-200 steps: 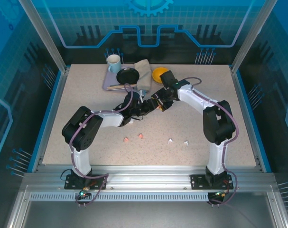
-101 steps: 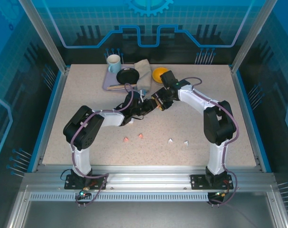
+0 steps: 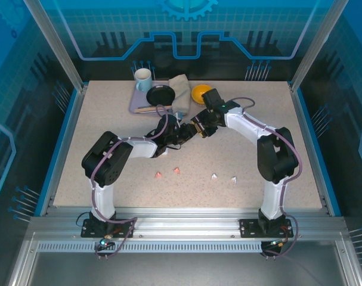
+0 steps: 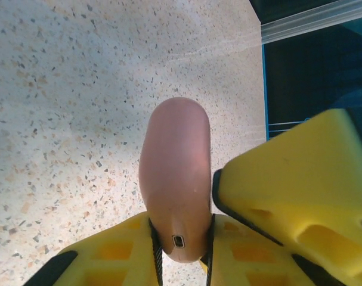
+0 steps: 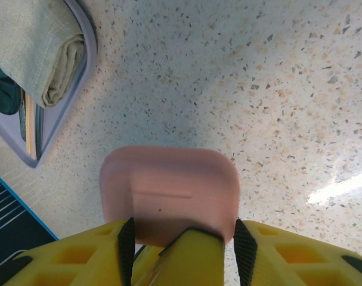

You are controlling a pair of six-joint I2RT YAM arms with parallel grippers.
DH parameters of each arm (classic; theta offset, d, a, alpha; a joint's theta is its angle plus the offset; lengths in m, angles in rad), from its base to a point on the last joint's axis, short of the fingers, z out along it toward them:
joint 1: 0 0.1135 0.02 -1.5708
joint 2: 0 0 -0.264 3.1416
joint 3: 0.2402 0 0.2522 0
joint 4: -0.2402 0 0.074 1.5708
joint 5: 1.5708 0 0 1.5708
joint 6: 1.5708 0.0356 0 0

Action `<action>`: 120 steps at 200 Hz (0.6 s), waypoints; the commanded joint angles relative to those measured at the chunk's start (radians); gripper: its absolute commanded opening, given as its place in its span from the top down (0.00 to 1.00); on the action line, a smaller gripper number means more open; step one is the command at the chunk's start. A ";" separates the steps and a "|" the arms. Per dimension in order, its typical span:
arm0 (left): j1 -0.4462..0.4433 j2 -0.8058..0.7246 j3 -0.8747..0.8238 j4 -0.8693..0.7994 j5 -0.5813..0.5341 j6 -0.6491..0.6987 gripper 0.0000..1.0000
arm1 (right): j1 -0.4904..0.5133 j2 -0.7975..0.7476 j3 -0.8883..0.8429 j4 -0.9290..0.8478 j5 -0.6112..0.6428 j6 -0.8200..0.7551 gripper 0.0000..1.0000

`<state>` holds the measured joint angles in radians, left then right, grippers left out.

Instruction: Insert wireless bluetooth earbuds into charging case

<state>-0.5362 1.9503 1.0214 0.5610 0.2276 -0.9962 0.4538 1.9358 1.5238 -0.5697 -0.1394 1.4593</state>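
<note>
Left gripper (image 4: pixel 179 229): clamped on the pink case (image 4: pixel 175 167) across its flat faces, with the charging port sitting low between the fingers.
Right gripper (image 5: pixel 183 235): its fingers flank the case's narrow edges and one touches it; I cannot tell whether they pinch.
Case lid: looks closed, with the seam line unbroken in the right wrist view.
Pink earbuds (image 3: pixel 177 170): on the table (image 3: pixel 109 119), on the base side of both grippers and well apart from them.
White earbuds (image 3: pixel 214 176): beside the pink pair, just as far off.
Risk: the case is smooth and rounded, so a pull on the lid may twist it out of the left clamp.
Risk: with two grippers crowding one small thing, their fingers may jam together.
Change: the left arm (image 3: pixel 106 159) has its elbow slightly further right; the grippers stay joined and the earbuds have not moved.
</note>
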 commanded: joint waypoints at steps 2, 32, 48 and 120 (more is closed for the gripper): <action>-0.004 0.007 0.042 0.057 -0.025 -0.003 0.86 | 0.027 -0.037 -0.024 -0.029 -0.043 0.009 0.51; -0.003 0.007 0.042 0.053 -0.025 -0.001 0.90 | 0.023 -0.044 -0.036 -0.022 -0.043 0.009 0.50; -0.003 0.006 0.043 0.047 -0.025 0.003 0.92 | 0.014 -0.052 -0.046 -0.014 -0.045 0.006 0.45; 0.007 -0.020 0.058 -0.043 0.134 0.102 0.96 | -0.139 -0.260 -0.179 0.031 -0.019 -0.313 0.25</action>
<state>-0.5377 1.9518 1.0313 0.5514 0.2516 -0.9840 0.3820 1.7741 1.4048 -0.5598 -0.1509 1.3586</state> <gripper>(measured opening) 0.181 0.709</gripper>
